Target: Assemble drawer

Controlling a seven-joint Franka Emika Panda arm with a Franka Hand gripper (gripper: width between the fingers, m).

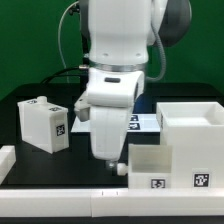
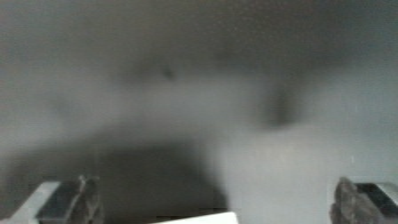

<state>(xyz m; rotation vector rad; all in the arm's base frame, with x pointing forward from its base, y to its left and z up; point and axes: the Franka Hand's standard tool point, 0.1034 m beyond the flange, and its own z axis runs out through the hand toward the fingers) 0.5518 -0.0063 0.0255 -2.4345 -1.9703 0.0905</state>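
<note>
My gripper (image 1: 112, 166) hangs low over the table in the middle of the exterior view, its fingers wide apart with nothing between them. A small white box (image 1: 42, 125) with a square tag stands to the exterior view's left, apart from the gripper. The large white shell (image 1: 192, 135) stands at the right. A lower white part (image 1: 150, 165) with a tag on its front sits against it, just right of my fingers. The wrist view is blurred grey. It shows both fingertips (image 2: 71, 202) far apart and a small white corner (image 2: 206, 218) between them.
The marker board (image 1: 143, 122) lies flat behind the gripper. A low white rail (image 1: 90, 196) runs along the table's front edge, and another rail piece (image 1: 5, 160) sits at the far left. The table top is black.
</note>
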